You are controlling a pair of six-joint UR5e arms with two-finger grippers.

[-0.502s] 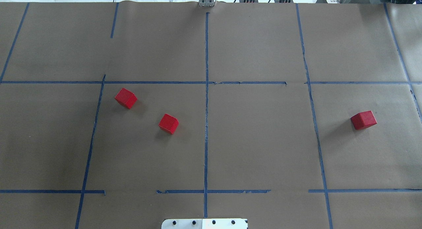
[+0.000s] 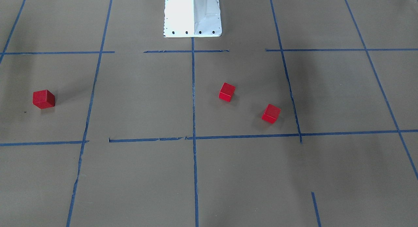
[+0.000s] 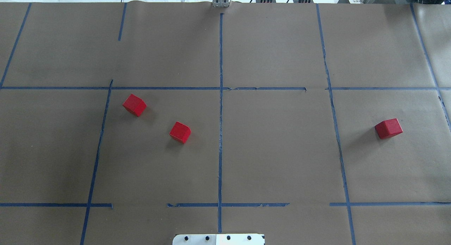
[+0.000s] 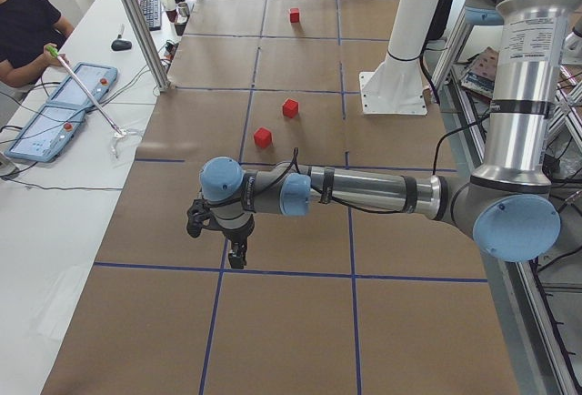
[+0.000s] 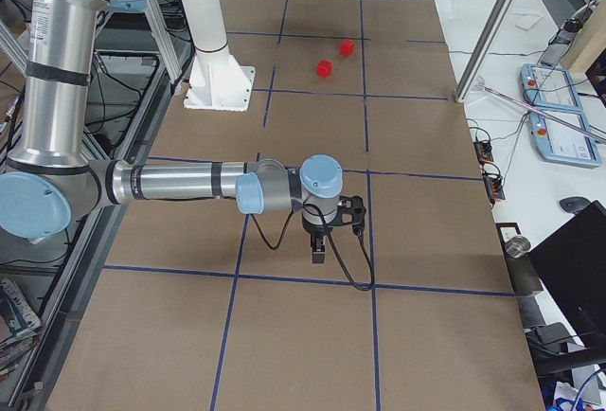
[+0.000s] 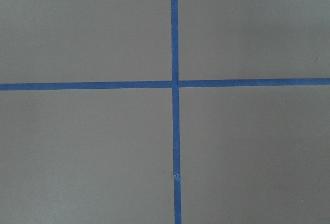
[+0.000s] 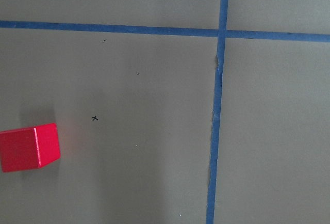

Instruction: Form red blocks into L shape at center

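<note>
Three red blocks lie apart on the brown paper. Two are in the left half of the center (image 3: 275, 146) cell: one (image 3: 134, 104) near its far left corner, another (image 3: 180, 132) closer to the blue middle line. The third (image 3: 388, 128) sits in the cell to the right and also shows at the left edge of the right wrist view as a red block (image 7: 28, 149). My left gripper (image 4: 236, 257) hangs over the paper beyond the overhead view's left edge. My right gripper (image 5: 319, 258) hangs well above the paper, also outside the overhead view. Both are open.
The white robot base (image 3: 218, 239) stands at the near edge on the middle line. A seated person (image 4: 23, 22) and teach pendants (image 4: 64, 108) are at the white side table, beside an aluminium post (image 4: 141, 22). The left wrist view shows only paper and a blue tape cross (image 6: 175, 84).
</note>
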